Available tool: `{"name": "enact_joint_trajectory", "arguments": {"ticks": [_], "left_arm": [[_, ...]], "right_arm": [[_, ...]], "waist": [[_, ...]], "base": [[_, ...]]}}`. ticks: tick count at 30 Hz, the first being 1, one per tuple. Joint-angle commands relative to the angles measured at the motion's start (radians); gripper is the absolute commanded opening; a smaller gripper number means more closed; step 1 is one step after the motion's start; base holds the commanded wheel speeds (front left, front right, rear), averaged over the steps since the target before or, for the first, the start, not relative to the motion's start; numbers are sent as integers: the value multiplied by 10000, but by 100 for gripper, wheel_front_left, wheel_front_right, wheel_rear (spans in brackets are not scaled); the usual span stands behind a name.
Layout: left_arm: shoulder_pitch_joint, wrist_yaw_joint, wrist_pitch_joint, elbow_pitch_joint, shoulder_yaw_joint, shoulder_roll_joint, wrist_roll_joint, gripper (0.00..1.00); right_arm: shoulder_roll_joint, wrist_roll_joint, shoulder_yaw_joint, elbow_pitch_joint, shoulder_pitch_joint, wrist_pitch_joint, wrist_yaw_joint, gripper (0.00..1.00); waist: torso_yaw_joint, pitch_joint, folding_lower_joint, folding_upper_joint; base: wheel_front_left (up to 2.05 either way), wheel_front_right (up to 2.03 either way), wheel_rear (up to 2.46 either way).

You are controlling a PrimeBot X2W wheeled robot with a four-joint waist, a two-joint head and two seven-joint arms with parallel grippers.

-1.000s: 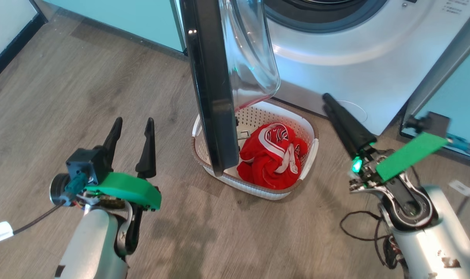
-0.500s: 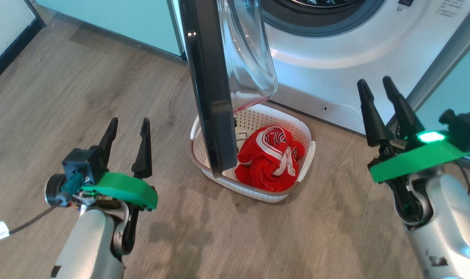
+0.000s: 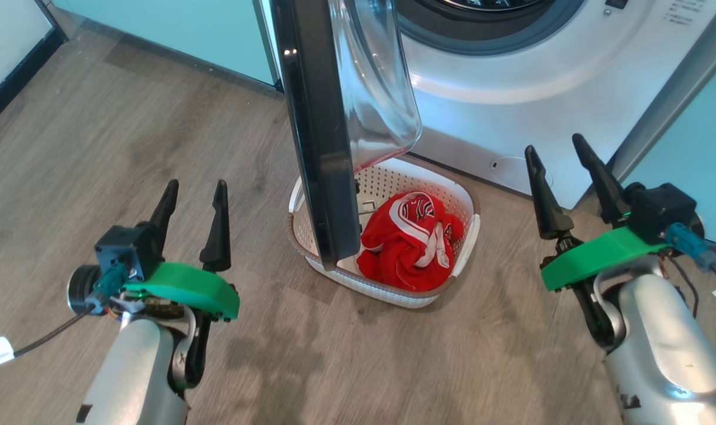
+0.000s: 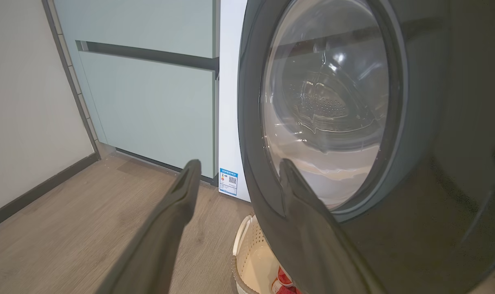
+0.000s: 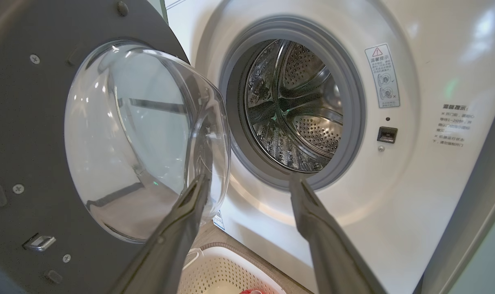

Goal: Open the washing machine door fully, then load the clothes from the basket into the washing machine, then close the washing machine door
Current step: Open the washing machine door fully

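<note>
1. One red garment with white stripes, the clothes (image 3: pixel 414 239): bunched in the right half of the basket, touched by nothing, not yet loaded.
2. One basket (image 3: pixel 393 294): cream, perforated, set on the floor (image 3: pixel 98 147) just before the washing machine (image 3: pixel 511 100), probably so the lift to the opening is short.
3. One washing machine door (image 3: pixel 319 147): swung out, edge-on in the head view, roughly square to the machine front. Its lower edge hangs over the basket's left part and hides it. Judged not fully open, and an obstacle to any reach from the left.
4. One steel drum (image 5: pixel 296 106): exposed, apparently empty, ready to receive.
5. One left tool (image 3: pixel 196 186): fingers spread, holding nothing, on the door's outer side and apart from it. It is placed where a push would close the door.
6. One right tool (image 3: pixel 555 144): fingers spread, empty, on the door's inner side, right of the basket. The wrist view looks toward the drum, and the way down to the garment seems clear.
</note>
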Motion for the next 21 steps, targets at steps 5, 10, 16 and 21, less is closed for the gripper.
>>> {"name": "enact_joint_trajectory", "arguments": {"ticks": [5, 10, 16, 21], "left_arm": [[-128, 101, -43, -343, 354, 318, -124, 100], [-124, 138, -32, -366, 321, 347, -136, 100], [-145, 169, -31, -363, 284, 371, -165, 100], [-144, 206, -33, -368, 252, 378, -189, 100]], "right_arm": [[201, -167, 142, 15, -167, -155, 0, 100], [264, -162, 149, 178, -257, -175, 0, 100], [274, -159, 184, 274, -351, -187, 0, 100], [274, -141, 180, 271, -377, -190, 0, 100]], "waist": [[-52, -7, 0, 0], [-79, -3, 0, 0], [-84, 20, 0, 0], [-90, 28, 0, 0]], "base": [[0, 0, 0], [0, 0, 0], [0, 0, 0], [0, 0, 0]]}}
